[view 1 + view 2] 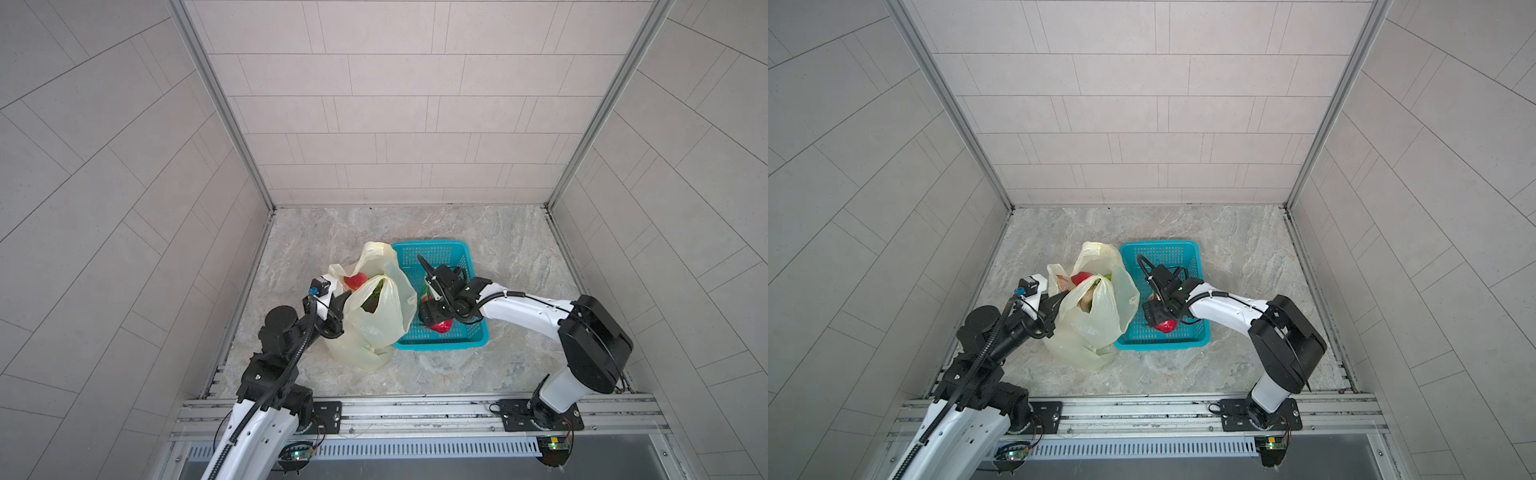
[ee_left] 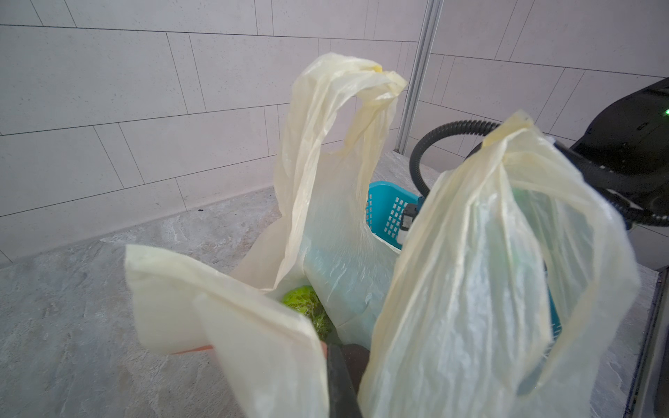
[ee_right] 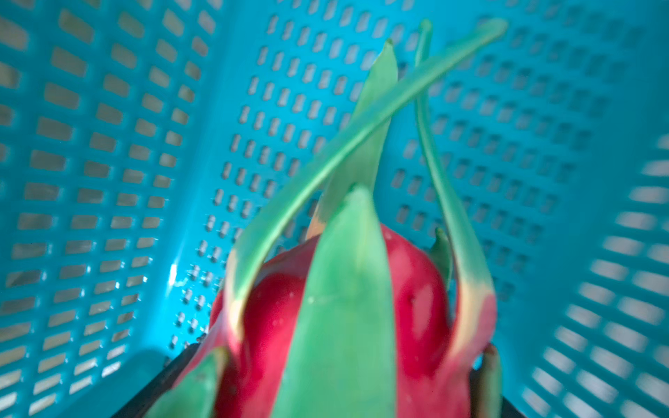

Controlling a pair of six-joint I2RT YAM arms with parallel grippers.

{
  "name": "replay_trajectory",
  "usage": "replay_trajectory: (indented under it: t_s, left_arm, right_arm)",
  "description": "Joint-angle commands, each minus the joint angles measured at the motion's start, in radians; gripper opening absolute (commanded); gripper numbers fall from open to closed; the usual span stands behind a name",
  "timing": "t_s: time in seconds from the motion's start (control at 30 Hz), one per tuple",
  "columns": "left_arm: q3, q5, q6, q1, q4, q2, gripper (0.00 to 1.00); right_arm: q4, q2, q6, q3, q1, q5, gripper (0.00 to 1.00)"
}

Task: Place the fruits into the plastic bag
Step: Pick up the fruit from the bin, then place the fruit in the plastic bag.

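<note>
Our left end effector (image 1: 340, 306) pinched the rim of the plastic bag (image 1: 374, 332) to hold its mouth open beside the teal basket (image 1: 457, 344), where our right end effector (image 1: 434, 318) stood spread around a dragon fruit (image 3: 416, 300).

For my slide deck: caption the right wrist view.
Red dragon fruit with green scales, close up inside the teal basket.

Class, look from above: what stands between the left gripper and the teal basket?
The plastic bag, between left gripper and teal basket, in both top views.
</note>
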Motion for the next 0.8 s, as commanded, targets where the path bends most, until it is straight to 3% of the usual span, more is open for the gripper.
replay_trajectory:
  t_s: [0.0,0.17,0.3,0.5,0.77]
  left_arm:
    - [-0.001,0.007,0.01,-0.002,0.009,-0.013,0.0]
    - [-0.004,0.022,-0.003,-0.002,0.024,-0.013,0.0]
    - [-0.004,0.022,-0.009,-0.002,0.032,-0.017,0.0]
    - [-0.004,0.03,-0.015,-0.002,0.034,-0.017,0.0]
    - [-0.001,0.029,-0.007,-0.002,0.021,-0.023,0.0]
  right_arm:
    - [0.0,-0.156,-0.043,0.025,-0.025,0.077,0.23]
    - [0.056,-0.313,-0.158,0.02,-0.025,0.057,0.23]
    - [0.098,-0.386,-0.22,0.038,-0.026,-0.095,0.22]
    - [0.174,-0.392,-0.243,0.053,-0.02,-0.405,0.2]
    - [0.164,-0.392,-0.273,0.057,0.004,-0.529,0.14]
